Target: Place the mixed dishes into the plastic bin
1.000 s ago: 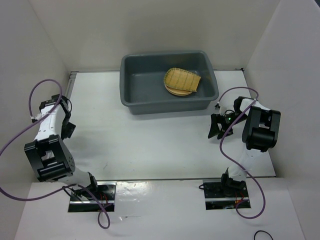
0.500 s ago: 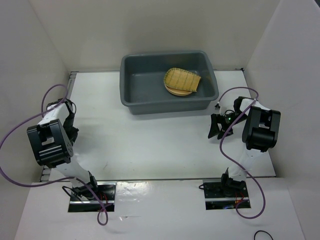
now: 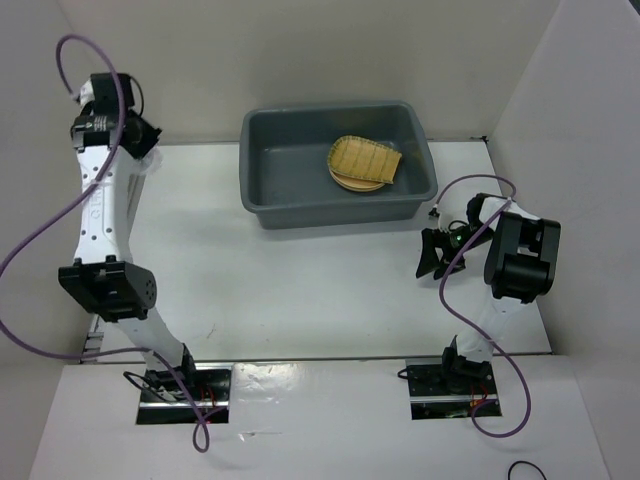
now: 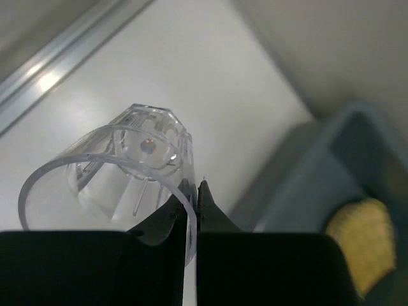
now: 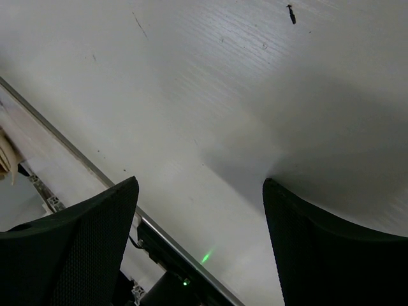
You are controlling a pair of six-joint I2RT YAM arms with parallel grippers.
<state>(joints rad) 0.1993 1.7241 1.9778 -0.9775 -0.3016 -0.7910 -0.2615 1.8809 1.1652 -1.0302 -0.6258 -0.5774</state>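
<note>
My left gripper (image 4: 193,205) is pinched on the rim of a clear cup (image 4: 115,172). The cup is in the air over the far-left corner of the desk (image 3: 300,290), well left of the bin (image 3: 300,205). The bin already holds the tray (image 3: 366,158), which lies on a plate (image 3: 352,184) toward its right side. My right gripper (image 5: 199,191) is spread wide and empty, low over the desk at the right.

The step in hand looks like carrying the cup across. I'd swing right with the cup high enough to clear the flared rim and aim for the bare left half of the bin floor. I'd lower it close before letting go. A rim pinch on plastic can slip, so I'd move smoothly, without jerks.
</note>
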